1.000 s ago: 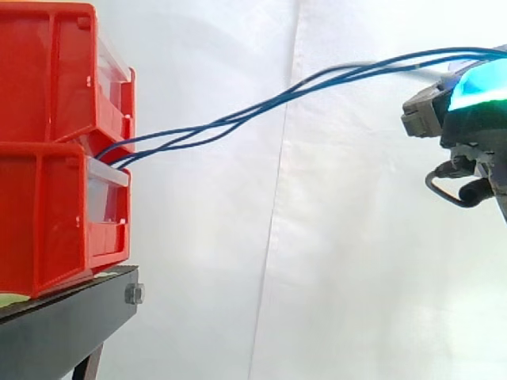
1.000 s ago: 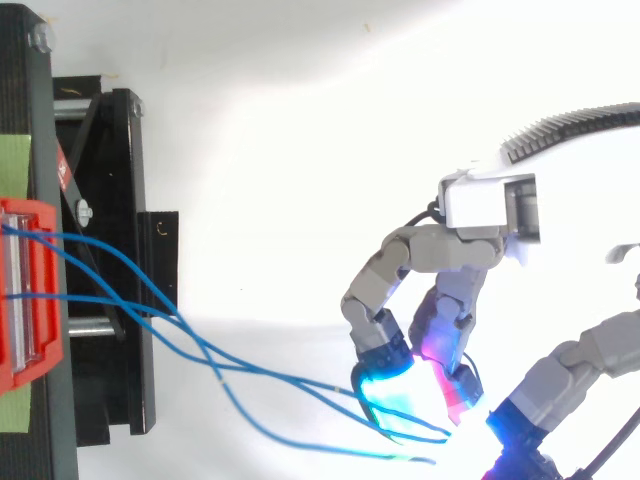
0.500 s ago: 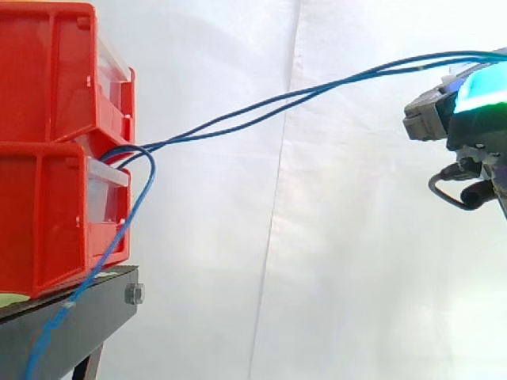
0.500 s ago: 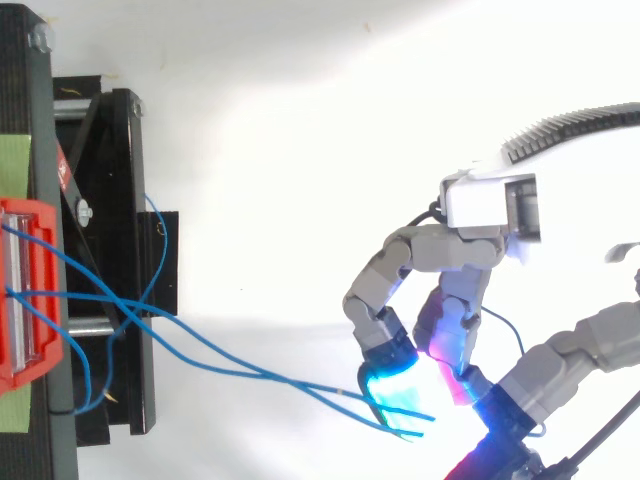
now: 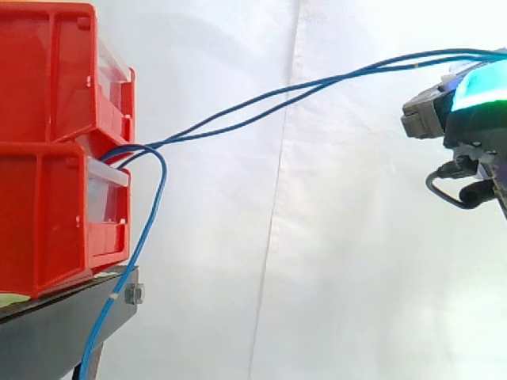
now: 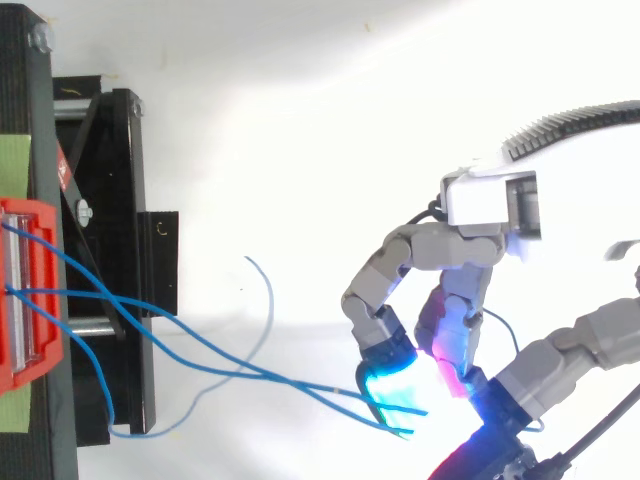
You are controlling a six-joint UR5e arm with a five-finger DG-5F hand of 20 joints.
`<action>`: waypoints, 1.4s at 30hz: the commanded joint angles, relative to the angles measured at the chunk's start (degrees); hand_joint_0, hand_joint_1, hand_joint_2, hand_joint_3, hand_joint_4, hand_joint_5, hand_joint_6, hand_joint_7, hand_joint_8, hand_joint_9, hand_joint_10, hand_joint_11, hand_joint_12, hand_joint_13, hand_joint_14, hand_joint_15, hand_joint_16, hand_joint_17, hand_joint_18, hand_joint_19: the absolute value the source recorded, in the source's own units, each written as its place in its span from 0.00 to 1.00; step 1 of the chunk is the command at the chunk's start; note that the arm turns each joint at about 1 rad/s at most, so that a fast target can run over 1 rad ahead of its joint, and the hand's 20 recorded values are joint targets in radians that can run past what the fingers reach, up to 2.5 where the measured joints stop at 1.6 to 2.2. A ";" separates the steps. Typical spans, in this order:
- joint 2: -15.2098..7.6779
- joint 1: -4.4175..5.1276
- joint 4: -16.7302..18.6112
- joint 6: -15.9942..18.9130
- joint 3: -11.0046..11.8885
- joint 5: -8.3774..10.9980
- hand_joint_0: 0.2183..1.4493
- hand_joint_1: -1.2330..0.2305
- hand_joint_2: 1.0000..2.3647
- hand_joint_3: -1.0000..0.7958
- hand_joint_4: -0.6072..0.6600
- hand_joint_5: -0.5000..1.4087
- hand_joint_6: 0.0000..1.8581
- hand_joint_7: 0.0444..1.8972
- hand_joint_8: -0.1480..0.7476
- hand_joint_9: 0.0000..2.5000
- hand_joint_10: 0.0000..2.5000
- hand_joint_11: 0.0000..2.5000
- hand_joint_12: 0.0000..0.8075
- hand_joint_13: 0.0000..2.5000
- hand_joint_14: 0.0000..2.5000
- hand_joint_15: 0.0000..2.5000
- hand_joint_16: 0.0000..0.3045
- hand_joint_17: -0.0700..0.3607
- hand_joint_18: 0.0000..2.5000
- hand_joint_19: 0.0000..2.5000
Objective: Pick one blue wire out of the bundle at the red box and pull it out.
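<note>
Hand fingers are curled, pads pinched on two blue wires. These run near taut from the red box slot, up and out to the hand. A slack wire droops off the box. Judged thin, light, floppy, maybe slick: pinch one strand near its end.

Loose blue wire: slipped out of hand since 1 s ago; now hangs off red box past stand. Taut blue wires to hand: 3 → 2.
</note>
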 commanded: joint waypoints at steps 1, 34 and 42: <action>-0.01 0.00 0.01 0.01 0.00 -0.02 0.27 0.44 0.01 0.37 0.55 0.24 0.46 0.56 0.61 0.53 0.01 0.27 0.59 0.43 0.01 0.20 0.20 0.48 0.45 0.21; -0.01 -0.35 -0.08 0.01 0.00 -0.10 0.26 0.17 0.00 0.28 0.69 0.16 0.52 0.43 0.60 0.38 0.00 0.37 0.57 0.37 0.01 0.21 0.19 0.46 0.41 0.18; -0.01 -0.44 -0.08 0.01 0.00 -0.37 0.27 0.39 0.00 0.29 0.65 0.20 0.49 0.53 0.61 0.48 0.01 0.35 0.56 0.39 0.01 0.21 0.18 0.46 0.41 0.21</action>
